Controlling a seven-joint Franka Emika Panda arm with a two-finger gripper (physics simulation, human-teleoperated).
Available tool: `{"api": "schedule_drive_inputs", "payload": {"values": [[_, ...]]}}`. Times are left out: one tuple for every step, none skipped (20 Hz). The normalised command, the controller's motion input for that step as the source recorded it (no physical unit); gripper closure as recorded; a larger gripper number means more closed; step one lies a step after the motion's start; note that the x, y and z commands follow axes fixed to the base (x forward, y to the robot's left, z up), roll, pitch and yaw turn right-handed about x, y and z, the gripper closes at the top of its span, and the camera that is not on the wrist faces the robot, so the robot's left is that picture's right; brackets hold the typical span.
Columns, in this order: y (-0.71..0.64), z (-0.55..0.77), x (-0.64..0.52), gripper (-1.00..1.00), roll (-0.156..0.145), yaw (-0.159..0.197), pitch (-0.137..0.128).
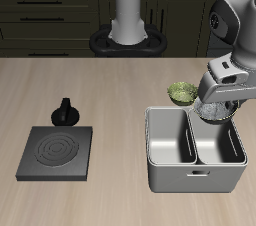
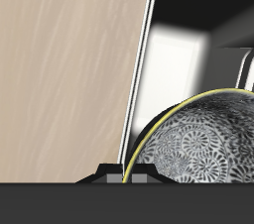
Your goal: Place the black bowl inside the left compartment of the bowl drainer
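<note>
My gripper (image 1: 219,103) is shut on the rim of the black bowl (image 1: 218,111), which hangs just above the bowl drainer (image 1: 190,176). The drainer is a grey metal bin split by a middle wall (image 1: 190,140). The bowl is over the back part of the compartment farther from the stove plate. In the wrist view the bowl's pale patterned inside (image 2: 198,144) fills the lower right, beside my gripper's fingers. Beyond it are the drainer's rim (image 2: 146,40) and its shiny inner wall. The bowl's dark outside shows below its rim.
An olive-green bowl (image 1: 181,92) sits on the table just behind the drainer, close to my gripper. A flat dark stove plate (image 1: 57,152) lies across the table, with a small black knob (image 1: 65,112) behind it. The robot's base (image 1: 128,32) stands at the back.
</note>
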Motion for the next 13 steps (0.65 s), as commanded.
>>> {"api": "schedule_drive_inputs", "payload": {"values": [[0.02, 0.02, -0.29, -1.0, 0.047, -0.034, -0.04], [-0.1, -0.06, -0.03, -1.0, -0.024, 0.016, 0.001], [-0.16, -0.03, -0.06, -1.0, 0.012, -0.031, 0.023], [-0.06, 0.01, -0.04, -1.0, 0.002, 0.012, -0.008], [-0.1, 0.02, -0.04, -1.0, -0.001, 0.0, -0.001], [-0.08, 0.02, -0.05, -1.0, 0.005, 0.011, -0.007], [-0.07, 0.02, -0.05, -1.0, -0.001, -0.004, 0.002], [-0.08, 0.09, -0.07, -1.0, 0.015, 0.022, -0.013], [-0.15, 0.13, -0.07, -1.0, -0.03, -0.017, -0.02], [-0.18, 0.17, -0.16, -1.0, 0.007, 0.003, -0.032], [-0.03, 0.07, -0.05, -1.0, 0.003, -0.001, -0.011], [-0.09, 0.17, -0.15, -1.0, -0.01, -0.023, -0.024], [-0.03, 0.2, -0.23, -1.0, 0.028, -0.057, -0.005]]}}
